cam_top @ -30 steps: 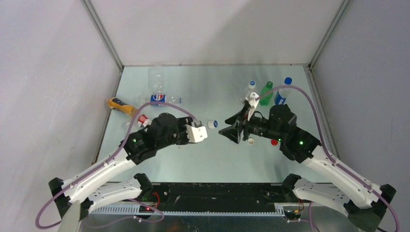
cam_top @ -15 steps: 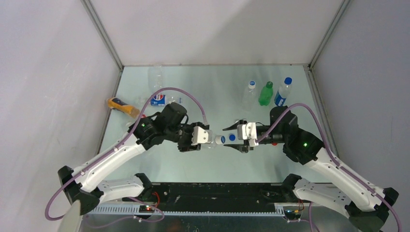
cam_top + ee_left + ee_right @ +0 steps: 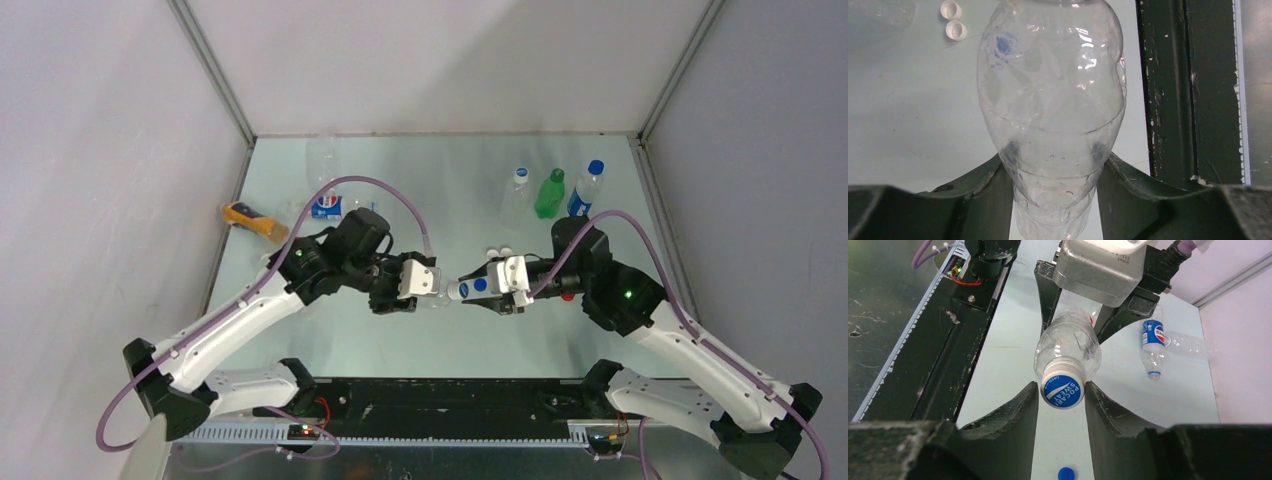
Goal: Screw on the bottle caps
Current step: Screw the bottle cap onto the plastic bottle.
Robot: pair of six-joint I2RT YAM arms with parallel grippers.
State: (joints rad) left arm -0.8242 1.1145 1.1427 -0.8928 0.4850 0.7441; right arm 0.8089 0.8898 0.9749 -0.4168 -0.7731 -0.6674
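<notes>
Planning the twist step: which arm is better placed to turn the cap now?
Right. The right gripper flanks the cap on the clear bottle, while the left gripper clamps that bottle's body, steadying it.

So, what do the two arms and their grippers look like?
Both arms are alike: the left arm and the right arm have white lower links and black upper links with a small green light. A purple cable loops over each. The left gripper and right gripper carry a white camera box and dark, scuffed fingers.
</notes>
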